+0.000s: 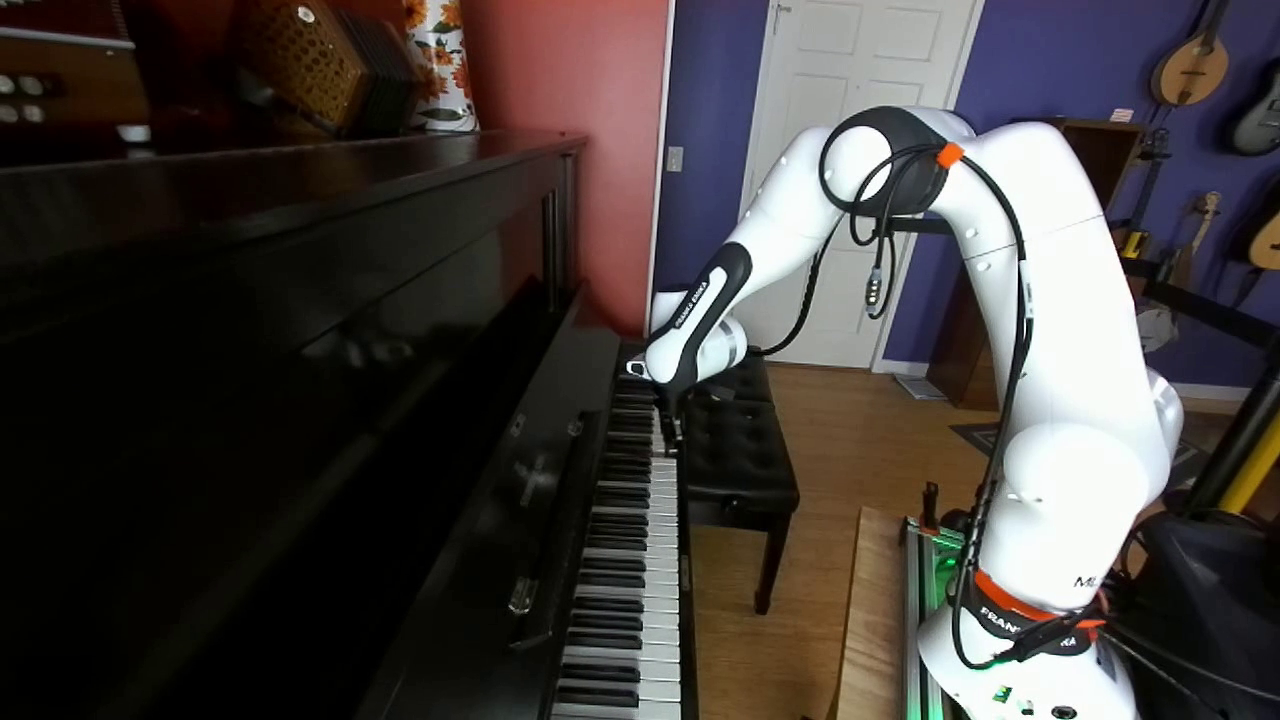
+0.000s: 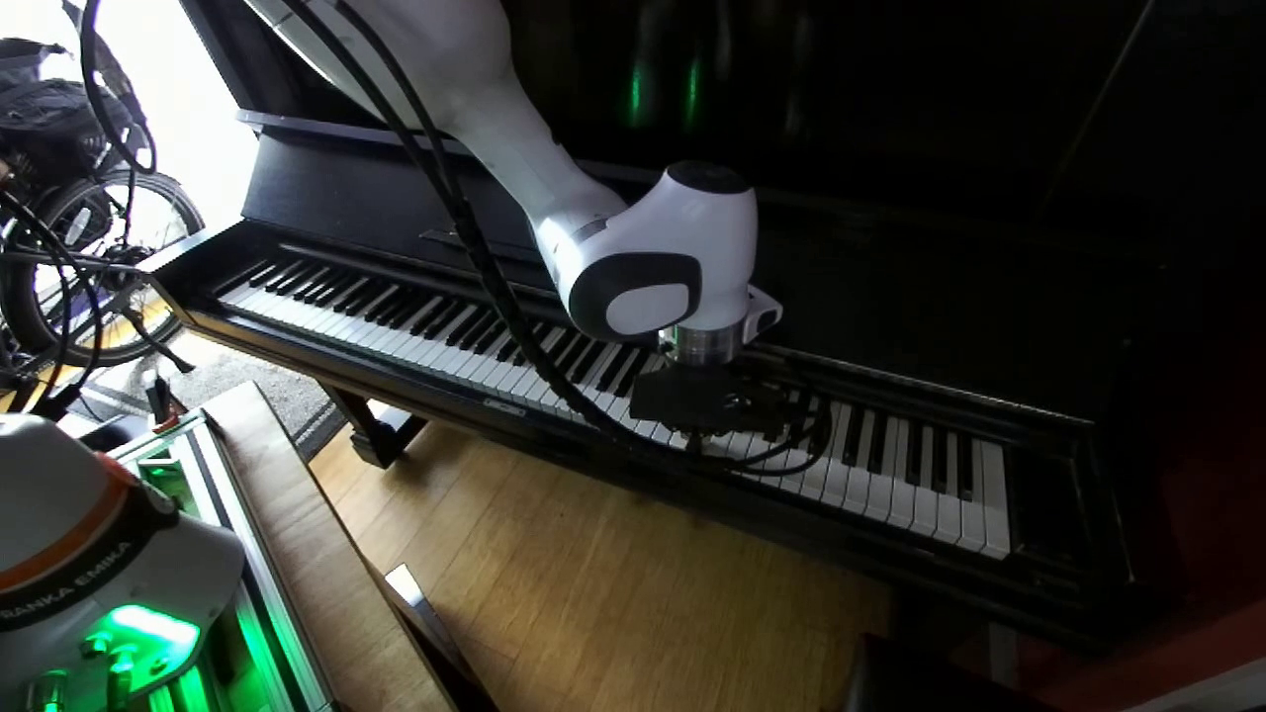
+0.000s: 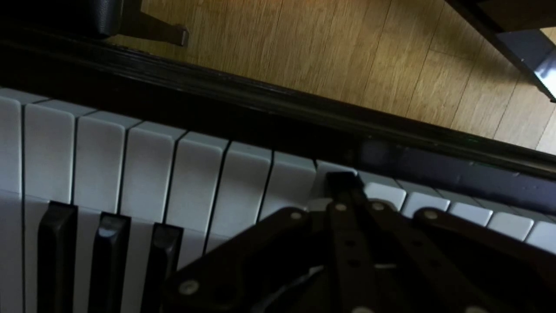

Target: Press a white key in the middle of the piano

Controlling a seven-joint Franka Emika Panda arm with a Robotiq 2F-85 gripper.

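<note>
The glossy black upright piano (image 1: 480,420) shows in both exterior views (image 2: 989,297), with a long row of white and black keys. My gripper (image 3: 345,180) is shut, with nothing seen between its fingers. It points down at the front part of the white keys. In the wrist view, its dark fingertips overlap a white key (image 3: 322,174) near that key's front edge. They look at or very near its surface; I cannot tell whether the key is pushed down. In the exterior views the gripper (image 1: 668,432) is over the key row, and its tips (image 2: 695,442) are partly hidden by shadow and cables.
A black tufted bench (image 1: 740,455) stands close to the piano's front, beyond the gripper in an exterior view. The piano's front rail (image 3: 243,98) runs along the key fronts. A wooden table (image 2: 307,574) carries the robot base. Black cables (image 2: 495,287) hang along the arm.
</note>
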